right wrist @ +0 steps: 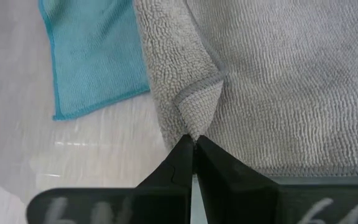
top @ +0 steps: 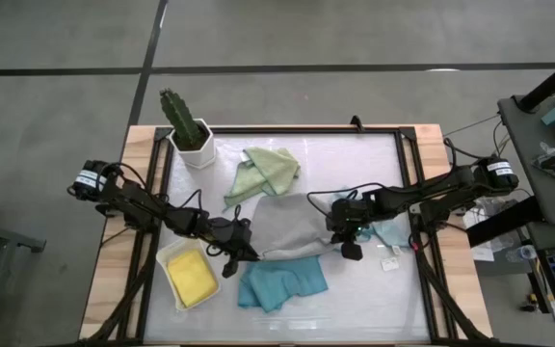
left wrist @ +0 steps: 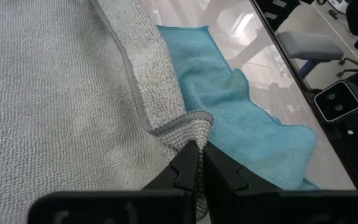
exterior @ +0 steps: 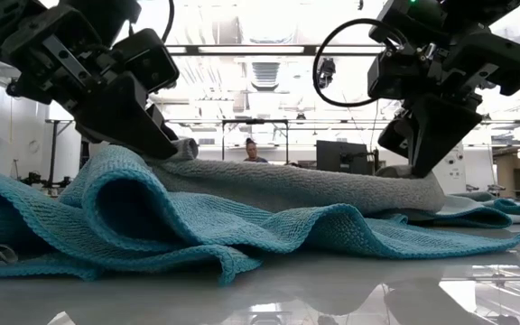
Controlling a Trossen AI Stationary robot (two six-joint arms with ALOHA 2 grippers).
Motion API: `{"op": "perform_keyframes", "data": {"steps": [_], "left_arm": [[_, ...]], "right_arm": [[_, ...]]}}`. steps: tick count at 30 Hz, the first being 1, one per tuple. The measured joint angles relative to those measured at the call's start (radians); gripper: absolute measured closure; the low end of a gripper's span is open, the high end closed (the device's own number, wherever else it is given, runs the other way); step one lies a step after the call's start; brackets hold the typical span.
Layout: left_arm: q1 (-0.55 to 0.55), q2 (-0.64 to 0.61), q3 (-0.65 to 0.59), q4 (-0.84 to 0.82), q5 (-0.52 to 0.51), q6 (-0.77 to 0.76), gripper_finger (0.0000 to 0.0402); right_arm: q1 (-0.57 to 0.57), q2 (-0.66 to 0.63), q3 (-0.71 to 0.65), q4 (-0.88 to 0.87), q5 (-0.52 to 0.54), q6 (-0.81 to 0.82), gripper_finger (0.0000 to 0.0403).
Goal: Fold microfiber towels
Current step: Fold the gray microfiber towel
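Between the two tools lies the grey towel, spread at the middle of the bench and pinched at its two near corners. Reaching in from the left edge, the left arm stretches low across the bench, and its left tool is clamped tight on one grey corner, the fingers angled down onto the cloth. Opposite it, the right arm reaches in from the right edge, and its right tool grips the other corner, which bunches up into a small peak. Just in front of both tools lies the teal towel, rumpled and partly under the grey edge. Left of the left tool sits the yellow towel in a white tray.
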Motion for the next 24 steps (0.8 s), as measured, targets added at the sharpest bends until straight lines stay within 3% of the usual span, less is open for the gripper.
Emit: {"op": "perform_keyframes", "data": {"steps": [21,24], "left_arm": [[0.000,0.000,-0.002,0.000,-0.026,-0.008,0.0401],[-0.006,0.000,-0.002,-0.001,0.021,-0.021,0.0401]], "right_arm": [[0.000,0.000,0.000,0.044,0.000,-0.018,0.0394],[-0.001,0.000,0.000,0.036,-0.058,-0.008,0.0394]]}}
